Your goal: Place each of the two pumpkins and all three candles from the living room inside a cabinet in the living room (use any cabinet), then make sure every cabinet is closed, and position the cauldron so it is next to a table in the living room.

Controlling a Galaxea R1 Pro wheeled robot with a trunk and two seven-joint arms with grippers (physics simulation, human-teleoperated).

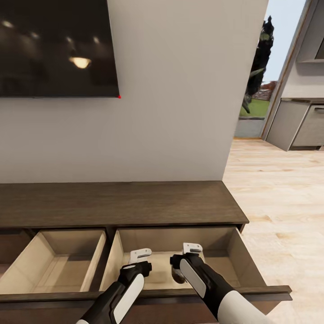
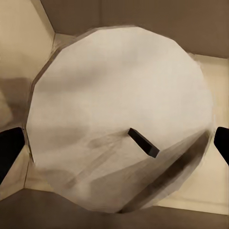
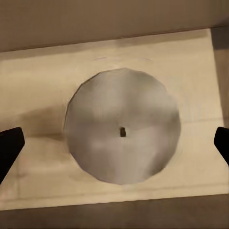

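The long dark brown cabinet (image 1: 117,202) stands against the wall with two pale-lined drawers pulled out. Both arms reach down into the right drawer (image 1: 234,256). My left gripper (image 1: 138,260) is open, and a pale grey candle (image 2: 119,119) sits tilted and very close between its fingertips (image 2: 10,148), its dark wick leaning sideways. My right gripper (image 1: 184,254) is open too, hanging above a second pale grey candle (image 3: 123,132) that stands upright on the drawer floor. A dark sliver of that candle (image 1: 178,275) shows under the right hand. No pumpkin or cauldron is in view.
The left drawer (image 1: 58,261) is open with nothing visible inside. A black TV (image 1: 54,45) hangs on the grey wall above. The open drawer fronts (image 1: 265,294) jut toward me. Light plank floor (image 1: 279,202) runs right toward grey units (image 1: 301,121) and a glass opening.
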